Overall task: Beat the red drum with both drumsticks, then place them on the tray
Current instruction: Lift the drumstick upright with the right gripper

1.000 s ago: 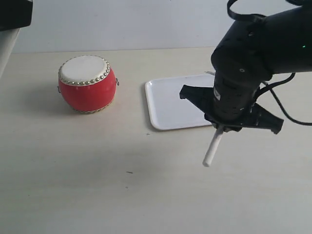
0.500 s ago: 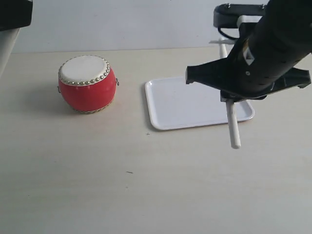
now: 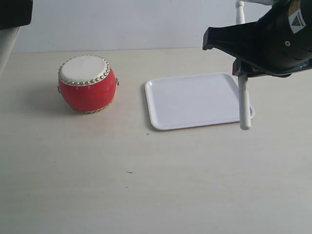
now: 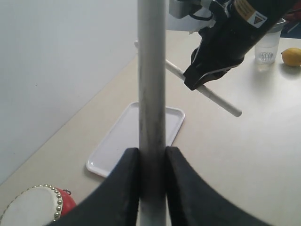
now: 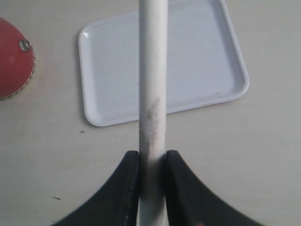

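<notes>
The red drum (image 3: 86, 84) with its cream skin stands on the table at the left, and the white tray (image 3: 195, 100) lies to its right. My right gripper (image 3: 242, 73) hovers over the tray's right edge, shut on a drumstick (image 3: 244, 105) that hangs almost straight down. In the right wrist view the jaws (image 5: 153, 155) pinch that drumstick (image 5: 153, 70) above the tray (image 5: 202, 61), with the drum (image 5: 13, 61) off to one side. My left gripper (image 4: 152, 153) is shut on the other drumstick (image 4: 151, 80). It sees the tray (image 4: 127, 136) and the drum (image 4: 35, 211) from afar.
A clear cup (image 4: 268, 46) and a lemon (image 4: 291, 56) stand on the table beyond the right arm (image 4: 233, 35). A dark object (image 3: 14, 12) fills the exterior view's top left corner. Bare tabletop lies in front of the drum and tray.
My right arm rose and swung back to the right with its drumstick, from the tray's front edge to above its right edge. The stick now hangs nearly vertical.
</notes>
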`<control>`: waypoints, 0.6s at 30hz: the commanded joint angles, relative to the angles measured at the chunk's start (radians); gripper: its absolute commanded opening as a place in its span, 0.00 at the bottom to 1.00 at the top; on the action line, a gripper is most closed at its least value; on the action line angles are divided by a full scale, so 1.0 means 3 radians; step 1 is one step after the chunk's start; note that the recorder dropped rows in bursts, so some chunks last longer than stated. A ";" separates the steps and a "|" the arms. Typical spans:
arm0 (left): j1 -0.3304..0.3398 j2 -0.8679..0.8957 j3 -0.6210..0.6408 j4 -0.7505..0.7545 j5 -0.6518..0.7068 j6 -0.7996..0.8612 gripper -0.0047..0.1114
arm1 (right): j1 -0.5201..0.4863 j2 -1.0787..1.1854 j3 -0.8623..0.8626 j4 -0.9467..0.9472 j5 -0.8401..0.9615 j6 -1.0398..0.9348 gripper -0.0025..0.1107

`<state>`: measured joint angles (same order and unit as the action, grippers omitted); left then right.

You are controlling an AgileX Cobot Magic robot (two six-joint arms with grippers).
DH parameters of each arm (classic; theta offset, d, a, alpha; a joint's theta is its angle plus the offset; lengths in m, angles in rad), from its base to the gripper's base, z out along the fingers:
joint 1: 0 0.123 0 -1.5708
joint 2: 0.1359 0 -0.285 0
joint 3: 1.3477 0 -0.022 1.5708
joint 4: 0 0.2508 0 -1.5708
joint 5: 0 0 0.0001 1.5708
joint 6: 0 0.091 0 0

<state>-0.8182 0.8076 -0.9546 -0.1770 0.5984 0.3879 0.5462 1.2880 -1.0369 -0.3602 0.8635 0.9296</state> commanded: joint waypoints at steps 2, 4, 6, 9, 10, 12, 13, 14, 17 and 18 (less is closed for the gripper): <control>0.0008 -0.0016 0.0009 -0.0029 -0.0042 0.0008 0.04 | 0.0002 -0.0018 0.0009 -0.0012 -0.0006 -0.0004 0.02; 0.0008 -0.0016 0.0009 -0.0029 -0.0042 0.0008 0.04 | 0.0002 -0.0018 0.0009 -0.0012 -0.0014 -0.0004 0.02; 0.0008 -0.0016 0.0009 -0.0029 -0.0025 0.0008 0.04 | 0.0002 -0.0018 0.0009 -0.0054 -0.0077 -0.0004 0.02; 0.0008 -0.0016 0.0009 -0.0029 0.0016 -0.0006 0.04 | 0.0002 -0.0018 0.0009 -0.0122 -0.0309 -0.0019 0.02; 0.0008 -0.0016 0.0009 -0.0029 0.0016 -0.0024 0.04 | 0.0002 -0.0018 0.0009 -0.0144 -0.0383 -0.0065 0.02; 0.0008 -0.0016 0.0009 -0.0029 0.0016 -0.0190 0.04 | 0.0002 -0.0018 0.0009 -0.0158 -0.0612 -0.0256 0.02; 0.0008 -0.0016 0.0009 -0.0027 0.0016 -0.0282 0.04 | 0.0002 -0.0018 0.0009 -0.0159 -0.0754 -0.0439 0.02; 0.0008 -0.0016 0.0009 -0.0005 0.0038 -0.0351 0.04 | 0.0002 -0.0018 0.0009 -0.0159 -0.0905 -0.0669 0.02; 0.0068 0.0001 0.0009 0.0666 0.0277 -0.0897 0.04 | 0.0002 0.0024 0.0009 -0.0088 -0.1398 -0.1218 0.02; 0.0166 0.0027 0.0009 0.1184 0.0455 -0.1411 0.04 | 0.0002 0.0047 0.0009 -0.0088 -0.1584 -0.1305 0.02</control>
<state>-0.7984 0.8076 -0.9546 0.0107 0.6821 0.1333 0.5462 1.2922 -1.0369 -0.3874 0.4799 0.6003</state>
